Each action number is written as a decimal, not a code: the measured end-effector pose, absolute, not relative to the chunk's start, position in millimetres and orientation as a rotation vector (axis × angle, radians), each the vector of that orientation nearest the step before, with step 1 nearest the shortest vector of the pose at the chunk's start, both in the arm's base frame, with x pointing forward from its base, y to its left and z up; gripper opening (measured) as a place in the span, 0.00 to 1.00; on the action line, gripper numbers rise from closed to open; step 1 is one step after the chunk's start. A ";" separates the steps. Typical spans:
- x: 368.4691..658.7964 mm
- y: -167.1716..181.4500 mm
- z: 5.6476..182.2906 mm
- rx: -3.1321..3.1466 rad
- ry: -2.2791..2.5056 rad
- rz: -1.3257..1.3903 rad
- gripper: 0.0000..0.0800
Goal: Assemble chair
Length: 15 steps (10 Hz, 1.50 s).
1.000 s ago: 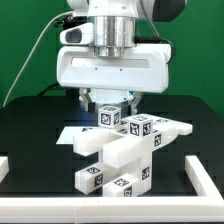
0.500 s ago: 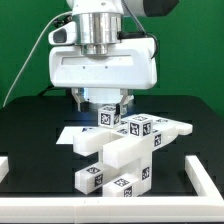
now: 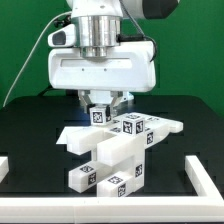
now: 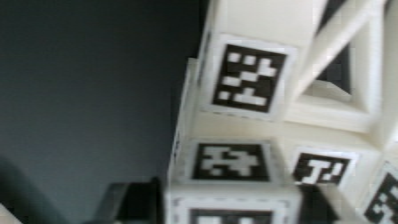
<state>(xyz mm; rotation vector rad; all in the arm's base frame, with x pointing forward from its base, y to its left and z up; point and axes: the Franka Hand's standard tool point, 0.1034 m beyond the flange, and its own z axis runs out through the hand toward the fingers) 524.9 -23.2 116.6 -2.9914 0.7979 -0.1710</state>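
The partly built chair (image 3: pixel 118 152) stands tilted on the black table, a stack of white blocky parts with black-and-white tags. Its topmost tagged block (image 3: pixel 98 114) sits between the fingers of my gripper (image 3: pixel 100 108), which comes straight down from above. In the wrist view the same white block (image 4: pixel 233 160) fills the space between my dark fingers (image 4: pixel 135 200), and the jaws are closing in on both its sides. An X-braced chair part (image 4: pixel 338 60) shows beyond it. The gripper (image 4: pixel 231 208) is closing on that block.
A thin white border frame (image 3: pixel 206 178) runs along the exterior view's right, front and left edges of the table. A thin flat white piece (image 3: pixel 70 132) lies on the table behind the chair. A light grey cable (image 3: pixel 28 62) hangs at the exterior view's left.
The fingers have closed in on the top block. The whole chair assembly has shifted a little toward the exterior view's left.
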 end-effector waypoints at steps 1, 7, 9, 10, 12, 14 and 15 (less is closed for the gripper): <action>524.9 -23.3 116.6 -2.991 0.798 -0.171 0.35; 524.9 -22.4 116.5 -2.866 1.135 -0.161 0.35; 529.3 -22.6 116.0 -2.658 1.521 -0.137 0.35; 531.5 -24.9 115.8 -2.502 1.725 -0.145 0.36; 534.4 -24.8 116.4 -2.328 1.907 -0.151 0.36; 534.3 -24.4 116.1 -2.347 1.886 -0.152 0.36; 533.5 -22.4 115.4 -2.422 1.807 -0.151 0.57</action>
